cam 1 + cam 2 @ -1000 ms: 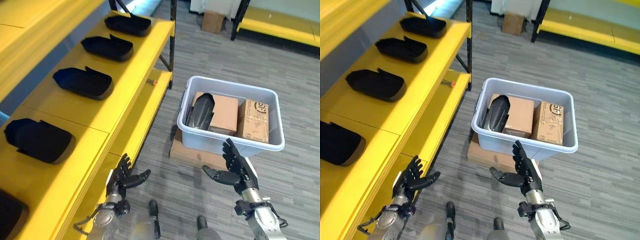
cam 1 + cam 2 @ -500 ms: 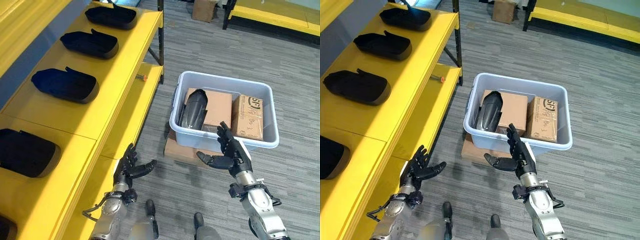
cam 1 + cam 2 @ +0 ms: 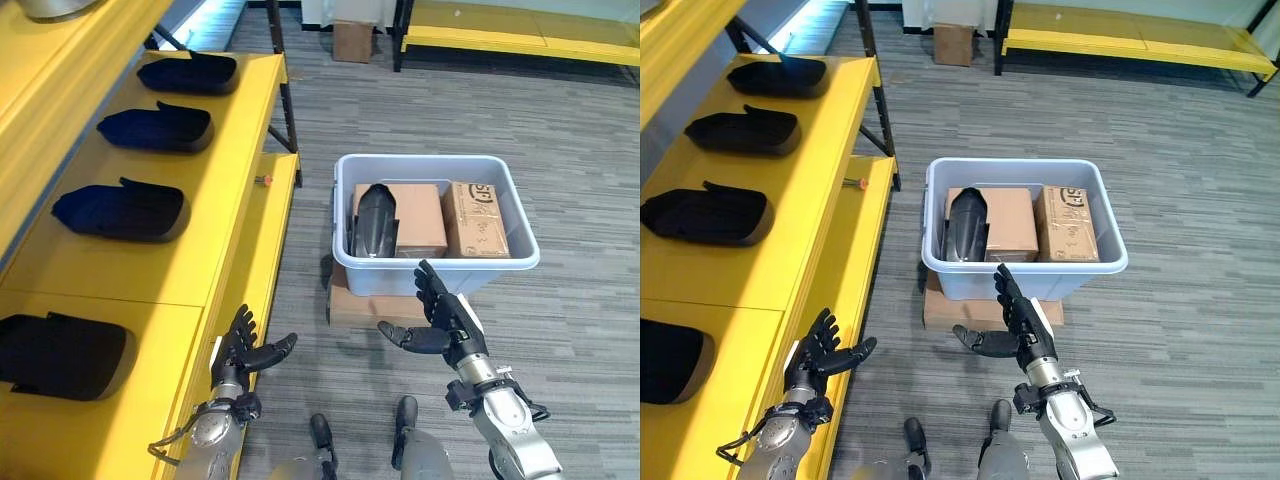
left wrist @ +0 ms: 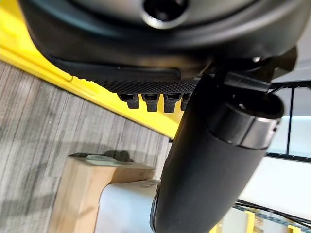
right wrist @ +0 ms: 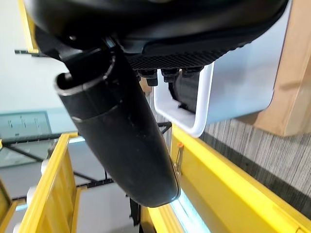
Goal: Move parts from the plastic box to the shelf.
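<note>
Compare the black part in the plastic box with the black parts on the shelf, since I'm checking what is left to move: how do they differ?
The black part in the plastic box stands tilted, leaning on a cardboard carton; the shelf parts lie flat. The box part is alone; the shelf parts sit spaced in a row along the yellow shelf. Both are dark moulded shells of similar shape.

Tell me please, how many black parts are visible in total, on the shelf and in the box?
5. Four lie in a row on the yellow shelf. One stands in the plastic box. Others may be hidden behind the cardboard boxes.
</note>
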{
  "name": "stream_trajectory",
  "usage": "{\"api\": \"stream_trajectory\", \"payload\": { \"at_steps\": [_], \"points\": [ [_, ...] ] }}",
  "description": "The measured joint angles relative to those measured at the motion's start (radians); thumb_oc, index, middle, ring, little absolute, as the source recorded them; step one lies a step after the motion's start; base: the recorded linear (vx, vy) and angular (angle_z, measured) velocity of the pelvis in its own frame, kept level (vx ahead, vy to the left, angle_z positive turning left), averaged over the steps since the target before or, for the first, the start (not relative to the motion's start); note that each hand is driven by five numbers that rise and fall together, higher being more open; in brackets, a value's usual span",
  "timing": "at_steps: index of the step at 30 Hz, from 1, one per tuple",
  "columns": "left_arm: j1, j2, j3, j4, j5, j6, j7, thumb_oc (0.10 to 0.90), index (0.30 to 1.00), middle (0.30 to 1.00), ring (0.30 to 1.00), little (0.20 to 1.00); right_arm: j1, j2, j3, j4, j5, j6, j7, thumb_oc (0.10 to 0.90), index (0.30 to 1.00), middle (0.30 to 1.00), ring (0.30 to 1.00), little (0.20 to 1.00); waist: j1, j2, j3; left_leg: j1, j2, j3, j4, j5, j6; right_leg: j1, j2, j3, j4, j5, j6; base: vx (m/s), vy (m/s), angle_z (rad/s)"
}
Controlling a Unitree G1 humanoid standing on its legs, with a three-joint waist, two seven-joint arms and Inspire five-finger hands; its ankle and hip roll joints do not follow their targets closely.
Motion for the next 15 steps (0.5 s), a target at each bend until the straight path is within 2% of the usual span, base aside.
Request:
{"api": "stream_trajectory", "payload": {
  "at_steps": [3,4,6,8,12,15],
  "points": [
    [0.032,-0.002,0.006,-0.005,0.000,-0.001,-0.001,0.900,1.000,1.000,1.000,1.000,0.033,0.008,0.000,0.003,0.000,0.003,0.003,0.900,1.000,1.000,1.000,1.000,-0.003,-0.038,-0.012,0.049,-0.009,-0.027,-0.011,-0.013,-0.032,0.094,0.008,0.019,-0.065,0.059,-0.007,0.10,-0.112,0.26],
    [0.042,-0.008,0.002,-0.009,0.000,-0.001,-0.002,0.900,1.000,1.000,1.000,1.000,0.037,0.005,-0.005,0.003,0.000,0.004,0.003,0.900,1.000,1.000,1.000,1.000,-0.008,-0.030,-0.019,0.051,0.007,-0.040,-0.010,-0.014,-0.045,0.102,0.032,0.021,-0.084,0.087,-0.011,0.11,-0.131,0.23],
    [0.080,-0.023,0.001,-0.034,0.000,-0.001,-0.005,0.900,1.000,1.000,1.000,1.000,0.018,-0.005,-0.009,0.002,0.001,0.003,0.003,0.900,1.000,1.000,1.000,1.000,-0.004,-0.003,-0.029,0.050,0.061,-0.032,-0.008,-0.005,-0.078,0.113,0.092,0.017,-0.105,0.082,-0.045,0.10,-0.172,-0.15],
    [0.081,-0.038,-0.001,-0.037,0.000,0.000,-0.006,0.900,1.000,1.000,1.000,1.000,0.017,-0.016,-0.021,0.002,0.001,0.003,0.002,0.900,1.000,1.000,1.000,1.000,-0.006,0.007,-0.034,0.054,0.095,-0.034,-0.008,-0.002,-0.084,0.117,0.128,0.013,-0.105,0.077,-0.065,0.06,-0.112,-0.13],
    [0.049,-0.038,-0.019,-0.043,0.000,0.000,-0.015,0.900,1.000,1.000,1.000,1.000,0.016,-0.021,-0.052,0.002,0.001,0.003,-0.002,0.900,1.000,1.000,1.000,1.000,-0.016,0.010,-0.036,0.057,0.138,-0.055,-0.008,0.004,-0.091,0.122,0.165,0.008,-0.105,0.060,-0.093,0.06,-0.135,-0.07],
    [0.012,-0.038,-0.021,-0.049,0.000,0.000,-0.028,0.900,1.000,1.000,1.000,1.000,0.015,-0.020,-0.059,0.002,0.001,0.003,-0.002,0.900,1.000,1.000,1.000,1.000,-0.017,0.013,-0.038,0.059,0.151,-0.068,-0.008,0.004,-0.092,0.132,0.178,-0.007,-0.105,0.049,-0.101,0.05,-0.154,0.11]
  ]
}}
